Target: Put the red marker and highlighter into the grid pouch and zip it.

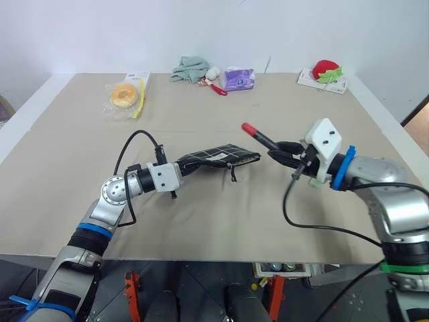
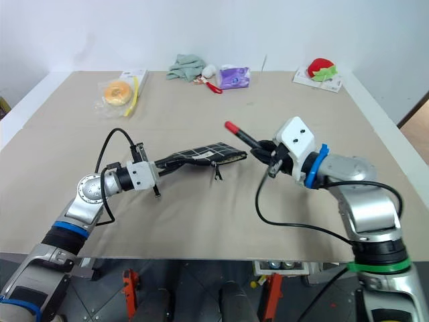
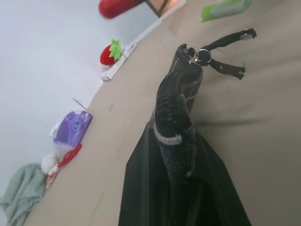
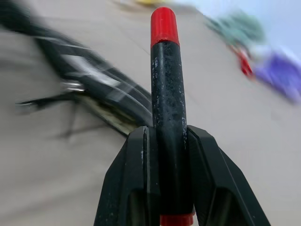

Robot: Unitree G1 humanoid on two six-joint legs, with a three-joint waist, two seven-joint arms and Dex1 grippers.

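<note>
My left gripper (image 1: 184, 167) is shut on one end of the grid pouch (image 1: 218, 157), a black fabric pouch with white lines. It holds the pouch off the table, roughly level, with the zipper pull (image 1: 233, 174) dangling from the far end. My right gripper (image 1: 282, 153) is shut on the red marker (image 1: 259, 136). The marker's black barrel sits between the fingers (image 4: 136, 165) and its red cap points toward the pouch's free end, a short gap away. The lime-green highlighter (image 3: 225, 8) lies on the table beyond the pouch, near the right hand.
Along the table's far edge are a bagged bagel (image 1: 124, 94), a green cloth (image 1: 191, 67), a small red-and-white tool (image 1: 216, 86), a purple pack (image 1: 238, 78) and a strawberry toy (image 1: 326, 69) on a white card. The beige tabletop (image 1: 221, 221) is bare in front.
</note>
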